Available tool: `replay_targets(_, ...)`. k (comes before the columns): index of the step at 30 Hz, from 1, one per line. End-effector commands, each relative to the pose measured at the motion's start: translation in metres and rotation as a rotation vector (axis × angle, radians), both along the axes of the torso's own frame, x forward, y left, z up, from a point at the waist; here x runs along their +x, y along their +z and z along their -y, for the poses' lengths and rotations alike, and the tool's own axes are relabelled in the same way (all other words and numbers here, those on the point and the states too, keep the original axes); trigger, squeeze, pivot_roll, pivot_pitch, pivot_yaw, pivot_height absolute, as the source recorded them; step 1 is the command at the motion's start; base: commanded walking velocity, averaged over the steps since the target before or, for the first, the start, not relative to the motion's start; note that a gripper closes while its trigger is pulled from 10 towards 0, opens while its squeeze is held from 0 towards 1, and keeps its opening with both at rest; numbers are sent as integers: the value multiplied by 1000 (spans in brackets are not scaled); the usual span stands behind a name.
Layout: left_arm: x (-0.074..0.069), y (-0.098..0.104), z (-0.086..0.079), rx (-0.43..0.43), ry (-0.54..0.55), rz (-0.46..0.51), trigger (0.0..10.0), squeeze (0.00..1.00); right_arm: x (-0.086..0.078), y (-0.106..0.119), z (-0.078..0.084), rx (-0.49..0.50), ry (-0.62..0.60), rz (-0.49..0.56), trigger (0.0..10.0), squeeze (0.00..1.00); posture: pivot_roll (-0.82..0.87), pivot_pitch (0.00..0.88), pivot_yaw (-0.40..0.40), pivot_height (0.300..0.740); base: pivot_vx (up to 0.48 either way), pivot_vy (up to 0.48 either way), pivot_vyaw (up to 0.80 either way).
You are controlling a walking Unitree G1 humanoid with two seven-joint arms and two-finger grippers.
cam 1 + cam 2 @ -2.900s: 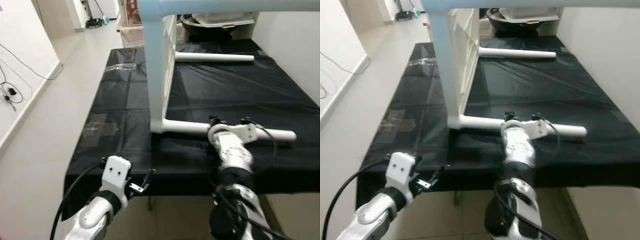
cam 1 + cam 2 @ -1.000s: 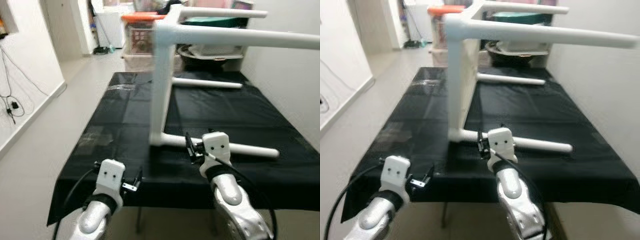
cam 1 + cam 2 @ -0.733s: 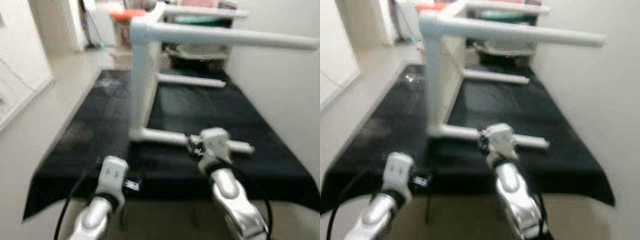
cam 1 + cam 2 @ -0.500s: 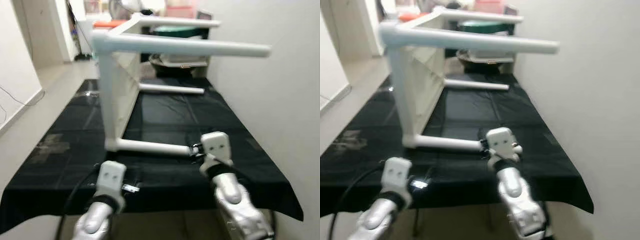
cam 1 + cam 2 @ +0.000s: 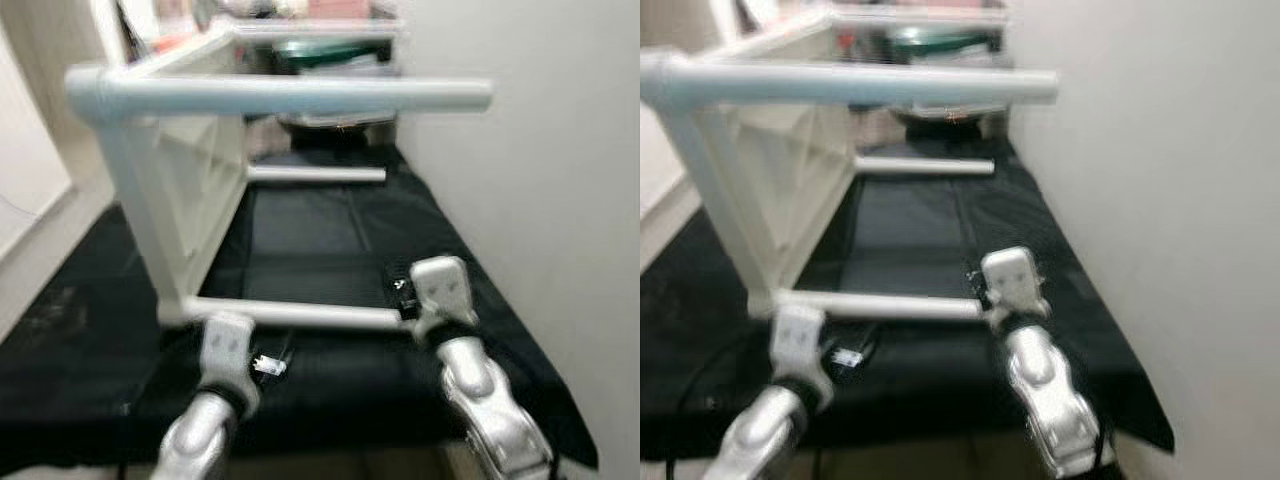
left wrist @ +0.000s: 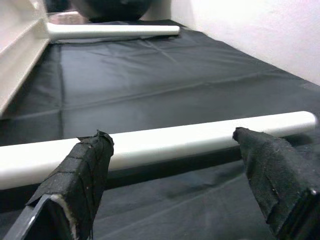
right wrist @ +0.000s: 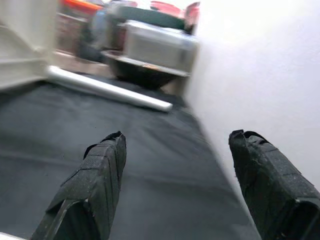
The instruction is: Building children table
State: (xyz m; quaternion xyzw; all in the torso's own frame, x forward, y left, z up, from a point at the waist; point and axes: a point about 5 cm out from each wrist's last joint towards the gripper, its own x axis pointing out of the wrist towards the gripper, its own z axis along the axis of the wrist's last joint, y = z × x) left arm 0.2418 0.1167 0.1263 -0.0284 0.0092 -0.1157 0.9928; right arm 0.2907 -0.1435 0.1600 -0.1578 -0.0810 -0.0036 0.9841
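1. lying on its side on the black-covered table (image 5: 330, 235), the white children's table (image 5: 190, 190) is being presented with its top standing on edge at the robot's left and its round legs running out toward the wall (image 5: 540, 200) at the right; this pose is probably being used so that the leg joints can be reached.
2. the near lower leg (image 5: 300, 315) is resting along the black sheet, the near upper leg (image 5: 290, 97) is sticking out level above it, and a far lower leg (image 5: 315, 174) is lying at the back of the sheet.
3. the left gripper (image 6: 175, 175) is being held low at the table's near edge, just short of the near lower leg, with its two padded fingers (image 6: 85, 170) spread wide and nothing being gripped; in the left wrist view the leg is crossing the gap between them, so a grasp on it appears to be being lined up.
4. the right gripper (image 7: 175, 185) is being held at the free end of the same leg, by the wall side, its fingers (image 7: 97, 180) likewise parted wide and empty; in the right wrist view it is being aimed over the sheet toward the far lower leg and the storage tubs (image 7: 155, 42) beyond.
5. the eye views are being blurred, so whether the right gripper is touching the leg's tip cannot be told.
6. as a judgement, the build is being checked or continued: the legs seem to be fitted already, and a steadying or tightening hold on the near lower leg is likely being prepared.
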Motion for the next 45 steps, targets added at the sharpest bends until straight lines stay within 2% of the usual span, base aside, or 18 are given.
replay_targets(1,0,-6,-12,5,62,-27,10000,0,2,8,-11,-19,29,69,10000,0,162,0,-17,740,0,0,0)
replay_targets(5,1,-4,-15,0,77,-19,10000,0,2,14,-10,-39,28,107,10000,0,161,0,-16,740,0,77,0)
replay_targets(7,5,1,-18,-6,73,2,10000,0,2,26,-2,-186,-49,196,10000,0,160,0,-18,740,0,221,0)
replay_targets(8,5,1,-18,-6,73,2,10000,0,2,26,-2,-186,-49,196,10000,0,160,0,-18,740,0,0,0)
replay_targets(9,10,5,-22,-1,73,18,10000,0,1,37,2,-305,-119,285,10000,0,160,0,-15,740,0,0,0)
replay_targets(10,12,6,-24,1,74,21,10000,0,0,40,3,-338,-138,311,10000,0,160,0,-15,740,0,0,0)
replay_targets(12,16,8,-24,13,64,31,10000,0,0,42,2,-364,-156,331,10000,0,161,0,-15,740,0,0,0)
replay_targets(14,25,13,-25,44,36,58,10000,0,-3,49,-2,-446,-214,395,10000,0,158,0,-10,740,0,0,0)
replay_targets(17,30,16,-26,55,31,71,10000,0,-6,56,-5,-479,-238,454,10000,0,155,0,-4,740,0,0,0)
replay_targets(19,35,20,-28,76,30,85,10000,0,-12,65,-7,-497,-256,526,10000,0,156,1,-1,740,0,0,0)
replay_targets(20,42,24,-31,81,31,96,10000,0,-17,73,-7,-552,-306,587,10000,0,156,11,1,740,0,0,0)
replay_targets(24,47,27,-33,81,29,104,10000,0,-17,77,-8,-626,-334,622,10000,0,154,22,7,740,0,0,0)
replay_targets(27,59,32,-38,93,33,121,10000,0,-10,92,-14,-678,-356,678,10000,0,153,46,16,740,0,0,0)
replay_targets(29,62,34,-40,96,36,126,10000,0,-8,96,-16,-676,-364,697,10000,0,153,53,16,740,0,0,0)
replay_targets(33,73,45,-49,111,69,155,10000,0,9,113,-24,-679,-373,750,10000,0,163,104,12,740,0,0,0)
replay_targets(37,79,52,-53,122,95,177,10000,0,18,125,-30,-689,-377,785,10000,0,171,126,4,740,0,0,0)
replay_targets(43,88,60,-59,114,127,193,10000,0,32,135,-38,-786,-373,832,10000,0,170,167,0,740,0,0,0)
replay_targets(45,93,64,-60,113,138,208,10000,0,35,147,-37,-854,-439,896,10000,0,166,174,-2,740,0,0,0)
